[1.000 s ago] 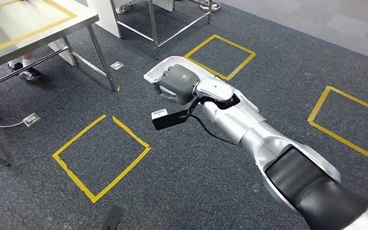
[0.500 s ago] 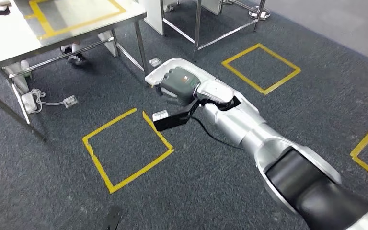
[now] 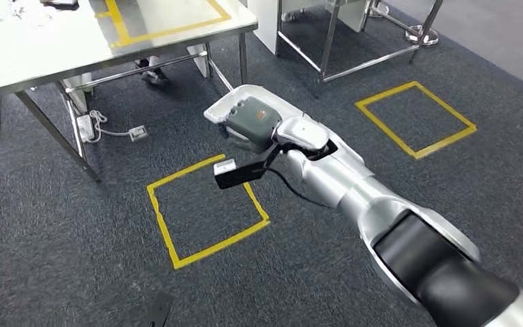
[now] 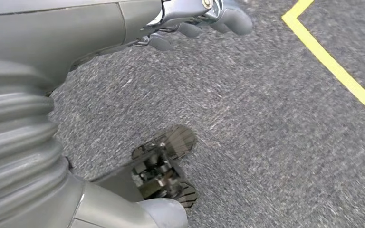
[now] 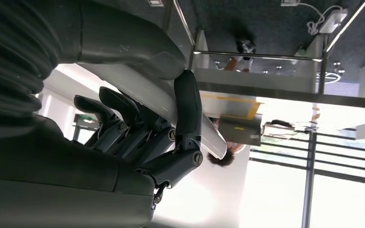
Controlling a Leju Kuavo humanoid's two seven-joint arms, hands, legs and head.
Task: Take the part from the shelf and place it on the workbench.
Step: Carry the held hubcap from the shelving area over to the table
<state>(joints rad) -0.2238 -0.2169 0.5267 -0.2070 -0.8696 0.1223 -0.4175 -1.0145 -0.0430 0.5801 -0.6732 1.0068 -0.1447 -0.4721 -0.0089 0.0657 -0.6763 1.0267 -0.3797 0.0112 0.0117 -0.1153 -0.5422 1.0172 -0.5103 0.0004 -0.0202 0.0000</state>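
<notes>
The part (image 3: 262,92) is a white, curved shell, carried in front of me over the dark carpet. My right hand (image 3: 248,121) grips it from above, with the silver right arm reaching in from the lower right. In the right wrist view the dark fingers (image 5: 187,109) wrap over the part's white edge (image 5: 142,92). The workbench (image 3: 54,48) is a steel table with yellow tape lines, at the upper left, beyond the part. My left hand (image 4: 123,28) hangs above the carpet in the left wrist view and holds nothing, its fingers lying apart from the thumb.
A yellow tape square (image 3: 156,211) marks the carpet below the part, and another (image 3: 385,129) lies to the right. Under the workbench are a power strip with its cable (image 3: 136,133) and a person's shoes (image 3: 151,75). A metal frame (image 3: 327,41) stands behind.
The camera has turned, so the whole floor has slid to the right and more of the workbench has come into view. My right hand still holds the part the same way.
</notes>
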